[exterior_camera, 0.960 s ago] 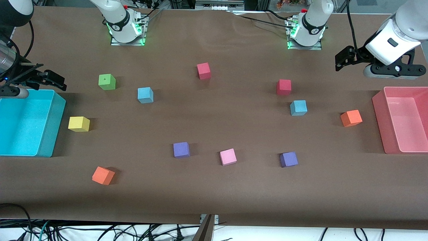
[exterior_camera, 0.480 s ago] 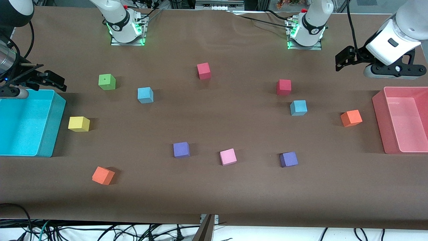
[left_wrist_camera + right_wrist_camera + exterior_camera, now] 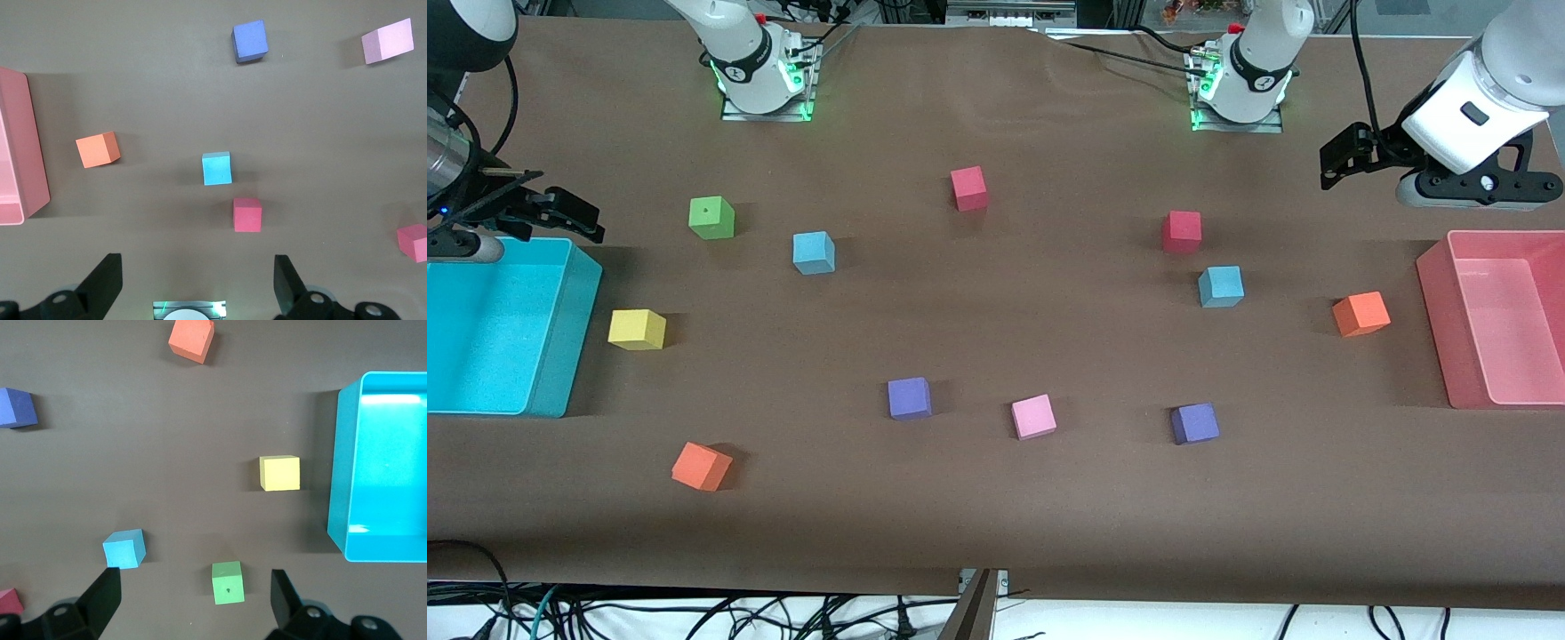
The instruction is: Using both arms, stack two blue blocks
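Observation:
Two sky-blue blocks lie apart on the brown table. One blue block (image 3: 814, 252) lies toward the right arm's end, beside a green cube, and shows in the right wrist view (image 3: 124, 549). The other blue block (image 3: 1220, 286) lies toward the left arm's end, next to a red cube, and shows in the left wrist view (image 3: 217, 168). My right gripper (image 3: 560, 213) hangs open and empty over the table by the cyan bin's corner. My left gripper (image 3: 1338, 160) hangs open and empty over the table's left-arm end, near the pink bin. Both are well away from the blocks.
A cyan bin (image 3: 560, 356) stands at the right arm's end, a pink bin (image 3: 1436, 311) at the left arm's end. Scattered cubes: green (image 3: 711, 218), yellow (image 3: 637, 329), two orange (image 3: 701, 466) (image 3: 1360, 314), two red (image 3: 969, 188) (image 3: 1182, 231), two purple (image 3: 909, 397) (image 3: 1195, 423), pink (image 3: 1033, 416).

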Controlling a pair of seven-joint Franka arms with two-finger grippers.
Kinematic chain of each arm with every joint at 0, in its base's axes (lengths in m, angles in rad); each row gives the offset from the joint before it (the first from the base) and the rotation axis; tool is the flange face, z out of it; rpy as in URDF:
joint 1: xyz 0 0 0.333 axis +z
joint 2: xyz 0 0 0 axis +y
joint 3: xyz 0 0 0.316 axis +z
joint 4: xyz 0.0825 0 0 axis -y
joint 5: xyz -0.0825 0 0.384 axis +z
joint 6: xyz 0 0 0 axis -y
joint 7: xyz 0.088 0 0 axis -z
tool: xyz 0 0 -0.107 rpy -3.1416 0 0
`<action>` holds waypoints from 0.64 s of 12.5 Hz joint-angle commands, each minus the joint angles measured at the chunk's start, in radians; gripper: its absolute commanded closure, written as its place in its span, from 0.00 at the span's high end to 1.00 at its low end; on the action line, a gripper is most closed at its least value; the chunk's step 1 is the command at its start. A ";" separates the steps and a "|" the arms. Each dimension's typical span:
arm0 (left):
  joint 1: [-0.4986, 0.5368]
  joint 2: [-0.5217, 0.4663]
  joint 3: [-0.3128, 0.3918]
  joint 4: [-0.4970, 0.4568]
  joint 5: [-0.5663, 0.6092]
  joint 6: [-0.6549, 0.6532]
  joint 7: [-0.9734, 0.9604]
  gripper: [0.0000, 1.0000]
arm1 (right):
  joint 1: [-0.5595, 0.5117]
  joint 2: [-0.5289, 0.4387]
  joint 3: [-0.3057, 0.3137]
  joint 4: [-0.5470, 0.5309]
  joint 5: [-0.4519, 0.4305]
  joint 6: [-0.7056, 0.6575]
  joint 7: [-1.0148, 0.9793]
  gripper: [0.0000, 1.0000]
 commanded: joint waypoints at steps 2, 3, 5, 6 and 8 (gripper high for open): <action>-0.001 0.013 0.001 0.027 -0.004 -0.004 -0.005 1.00 | -0.009 -0.007 0.010 0.003 0.009 -0.012 -0.004 0.99; -0.001 0.013 0.001 0.027 -0.005 -0.004 -0.005 1.00 | -0.009 -0.007 0.010 0.003 0.009 -0.012 -0.002 0.99; -0.001 0.011 0.001 0.027 -0.005 -0.005 -0.006 1.00 | -0.008 -0.007 0.012 0.003 0.007 -0.010 -0.004 0.99; -0.002 0.013 0.001 0.027 -0.005 -0.005 -0.006 1.00 | -0.009 -0.006 0.012 0.004 0.009 -0.010 -0.004 0.99; -0.002 0.011 0.001 0.027 -0.004 -0.005 -0.006 1.00 | -0.008 -0.007 0.012 0.003 0.009 -0.012 -0.004 0.99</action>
